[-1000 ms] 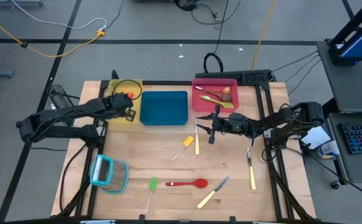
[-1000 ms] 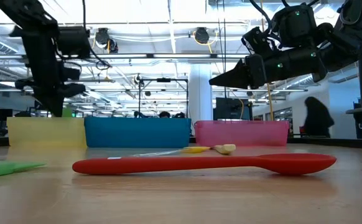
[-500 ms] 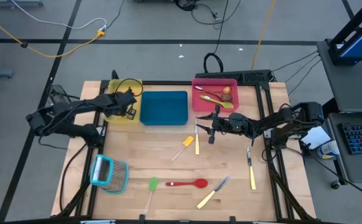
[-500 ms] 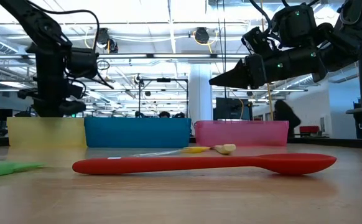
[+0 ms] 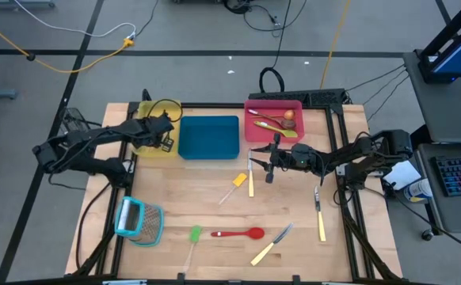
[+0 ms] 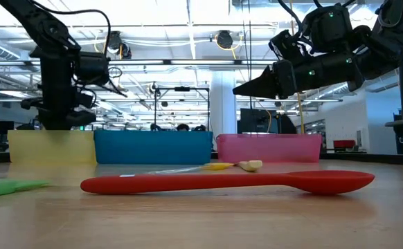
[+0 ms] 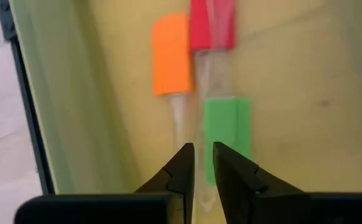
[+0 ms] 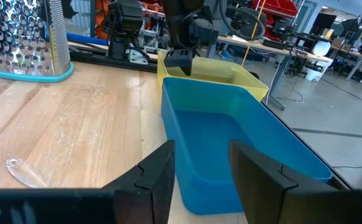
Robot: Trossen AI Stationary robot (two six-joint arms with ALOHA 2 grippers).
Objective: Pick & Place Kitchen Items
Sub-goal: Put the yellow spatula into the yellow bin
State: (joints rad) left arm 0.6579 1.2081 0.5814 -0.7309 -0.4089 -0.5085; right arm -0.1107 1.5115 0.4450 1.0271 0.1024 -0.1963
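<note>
My left gripper (image 5: 160,131) reaches down into the yellow tray (image 5: 146,149), open by a narrow gap (image 7: 203,163). Under it on the tray floor lie an orange spatula (image 7: 170,53), a red spatula (image 7: 213,26) and a green spatula (image 7: 228,129). Whether the fingers touch a clear handle, I cannot tell. My right gripper (image 5: 264,164) hangs level above the table's middle, open and holding nothing (image 8: 203,169), pointing at the blue tray (image 8: 231,134). On the table lie a red spoon (image 5: 239,233), a green spatula (image 5: 194,235), a yellow spatula (image 5: 238,180) and three cream-handled knives (image 5: 251,180).
The red tray (image 5: 273,105) at the far right holds spoons. A light-blue-framed grater (image 5: 139,221) lies at the near left. One knife (image 5: 320,215) lies by the right rail, another (image 5: 271,245) near the front edge. A black cable loops over the yellow tray's far end.
My left gripper has gone toward the table's far edge and down into the yellow tray, and is still moving. The bit of green that showed below its fingers in the low view is gone from there.
</note>
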